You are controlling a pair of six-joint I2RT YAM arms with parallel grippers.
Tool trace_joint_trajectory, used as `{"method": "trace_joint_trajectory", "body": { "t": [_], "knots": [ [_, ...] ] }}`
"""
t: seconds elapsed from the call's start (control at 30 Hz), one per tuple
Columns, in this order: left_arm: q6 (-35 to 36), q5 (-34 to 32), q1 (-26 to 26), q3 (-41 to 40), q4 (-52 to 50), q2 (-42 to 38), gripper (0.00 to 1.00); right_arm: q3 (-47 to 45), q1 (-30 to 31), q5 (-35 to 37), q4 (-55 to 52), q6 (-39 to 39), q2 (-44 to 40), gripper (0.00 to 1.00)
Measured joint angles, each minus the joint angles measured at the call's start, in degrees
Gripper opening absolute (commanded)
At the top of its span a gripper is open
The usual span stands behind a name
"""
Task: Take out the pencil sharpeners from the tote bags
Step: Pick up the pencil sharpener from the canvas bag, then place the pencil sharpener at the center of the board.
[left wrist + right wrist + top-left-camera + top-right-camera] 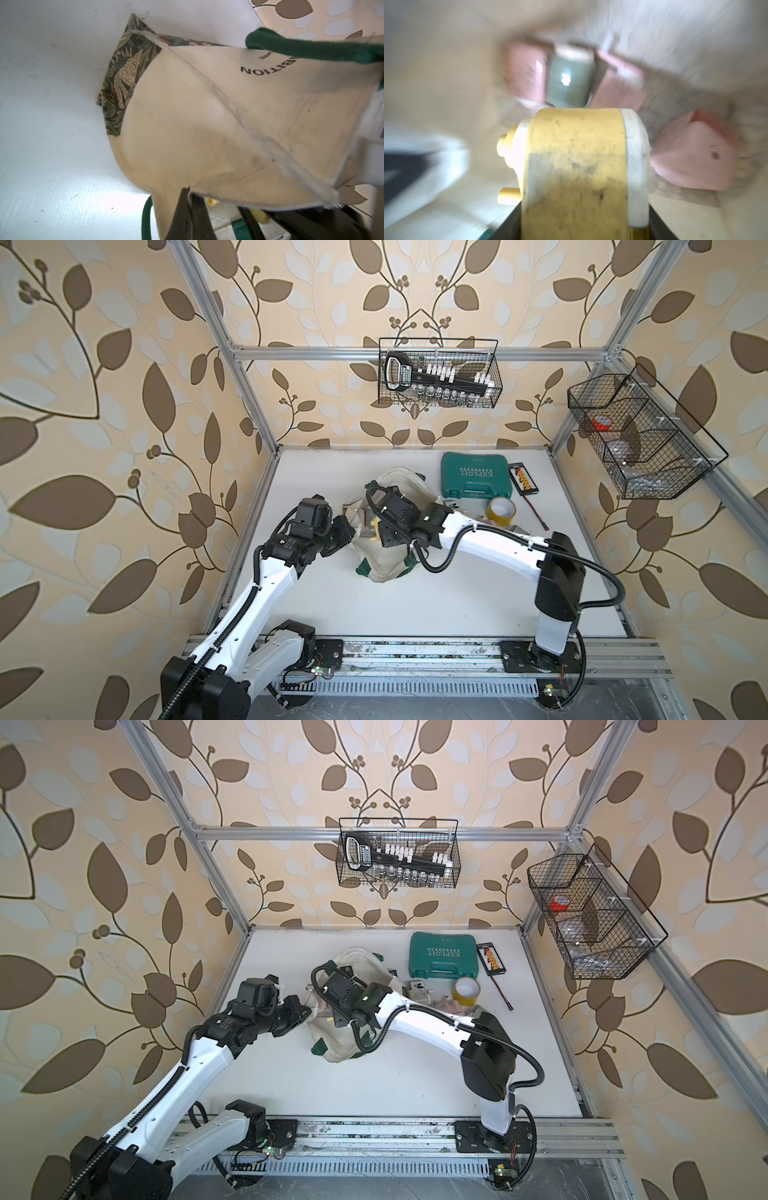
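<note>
Right wrist view: one yellow sharpener (581,166), one green sharpener (569,83), three pink sharpeners (618,87); one tote bag (207,124).

light: bright, even | my top views: sharp, edges bowed | my right wrist view: motion-smeared — glare spot on green sharpener (566,80) | my left wrist view: soft up close

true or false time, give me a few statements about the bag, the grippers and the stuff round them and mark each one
1. The right gripper grips a yellow sharpener. True.
2. The left gripper is open and clear of the tote bag. False: it is shut on the bag's cloth edge.
3. A pink sharpener and a green sharpener lie side by side beyond the yellow one. True.
4. The teal case lies open. False: it is closed, with the tape roll close by.
</note>
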Motion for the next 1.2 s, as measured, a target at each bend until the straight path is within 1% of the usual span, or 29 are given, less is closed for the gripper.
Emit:
{"method": "trace_joint_trajectory", "body": {
  "t": [0.17, 0.3, 0.47, 0.6, 0.87, 1.07, 1.2],
  "knots": [
    [0.1, -1.4, 0.6, 5.6, -0.5, 5.2, 0.00, -1.8, 0.0, 4.4, 4.2, -2.4, -9.7, 0.41],
    [0.1, -1.7, 3.3, 9.0, -0.9, 7.7, 0.00, -4.8, -0.5, 7.4, 6.0, -3.5, -15.1, 0.41],
    [0.2, -1.2, 7.5, 11.7, -1.0, 9.6, 0.00, -11.3, -4.1, 8.9, 6.9, -3.3, -21.0, 0.40],
    [0.2, -0.2, 8.4, 12.0, -1.0, 10.1, 0.00, -18.2, -7.0, 9.9, 7.2, -2.4, -26.4, 0.40],
    [0.1, 1.2, 8.4, 12.0, -0.4, 10.6, 0.00, -29.5, -10.9, 9.7, 7.4, 0.4, -32.8, 0.40],
    [0.1, 1.5, 8.4, 12.0, -0.4, 10.6, 0.00, -41.2, -15.3, 7.4, 7.3, 2.8, -38.0, 0.40],
    [0.1, 1.7, 8.4, 12.0, -0.3, 10.6, 0.00, -48.4, -16.4, 5.8, 6.7, 4.5, -40.4, 0.40]
  ]
}}
